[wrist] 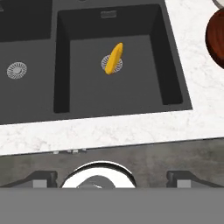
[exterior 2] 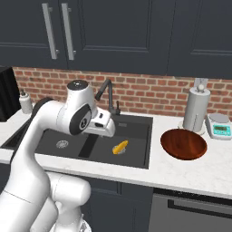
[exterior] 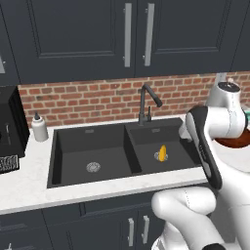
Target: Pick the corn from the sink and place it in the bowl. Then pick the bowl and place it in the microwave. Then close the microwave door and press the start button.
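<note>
A white marble-look counter point(exterior 2: 190, 174) runs under dark cabinets and a red brick backsplash point(exterior 2: 149, 93). Nearest, in the hand view, the gripper point(wrist: 112, 179) hangs over the counter's front edge with its two finger tips point(wrist: 43, 179) spread wide apart and nothing between them. Beyond it the black double sink point(wrist: 173, 74) holds the corn point(wrist: 114, 58), lying across the round drain of the right-hand basin. The reddish-brown bowl point(exterior 2: 183, 144) sits on the counter right of the sink, well apart from the corn. Behind it stand a paper-towel roll point(exterior 2: 197, 111) and what looks like a small scale point(exterior 2: 220, 125); the faucet point(exterior: 146, 102) rises at the sink's back edge.
</note>
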Controlling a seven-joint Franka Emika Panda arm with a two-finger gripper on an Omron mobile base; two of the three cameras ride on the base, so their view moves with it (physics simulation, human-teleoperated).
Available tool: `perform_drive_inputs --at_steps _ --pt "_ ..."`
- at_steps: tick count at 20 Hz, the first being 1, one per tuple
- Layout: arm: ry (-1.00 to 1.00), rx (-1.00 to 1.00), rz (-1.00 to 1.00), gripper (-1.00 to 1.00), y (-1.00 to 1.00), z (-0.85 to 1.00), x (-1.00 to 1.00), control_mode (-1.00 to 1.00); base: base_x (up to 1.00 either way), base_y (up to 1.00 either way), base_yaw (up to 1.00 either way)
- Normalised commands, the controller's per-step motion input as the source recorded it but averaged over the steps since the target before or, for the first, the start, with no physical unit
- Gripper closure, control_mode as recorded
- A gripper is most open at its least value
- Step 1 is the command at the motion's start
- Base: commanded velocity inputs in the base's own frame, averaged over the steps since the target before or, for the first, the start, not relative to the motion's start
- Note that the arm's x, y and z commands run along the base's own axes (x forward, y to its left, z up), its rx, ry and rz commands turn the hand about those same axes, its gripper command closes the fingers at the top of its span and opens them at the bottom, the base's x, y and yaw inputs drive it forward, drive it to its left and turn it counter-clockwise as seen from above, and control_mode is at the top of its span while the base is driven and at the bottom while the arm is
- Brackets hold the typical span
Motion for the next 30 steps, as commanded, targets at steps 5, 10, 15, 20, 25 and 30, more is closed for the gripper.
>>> perform_drive_inputs --at_steps 5,10,15,20,25,30 --pt "0.0 0.01 -0.02 -1.0 -0.21 -0.37 0.54 -1.0 0.0 0.0 0.0" --pt "0.0 0.03 -0.02 -1.0 0.0 -0.44 0.59 -1.0 0.0 0.0 0.0" --pt "0.0 0.05 -0.02 -1.0 0.0 -0.39 0.63 -1.0 0.0 0.0 0.0" --pt "0.0 0.06 0.0 -1.0 0.0 -0.3 0.52 -1.0 0.0 0.0 0.0" --pt "0.05 0.0 -0.03 -1.0 0.0 -0.37 0.37 -1.0 0.0 0.0 0.0" --pt "0.11 0.0 -0.02 -1.0 0.0 -0.34 0.3 -1.0 0.0 0.0 0.0"
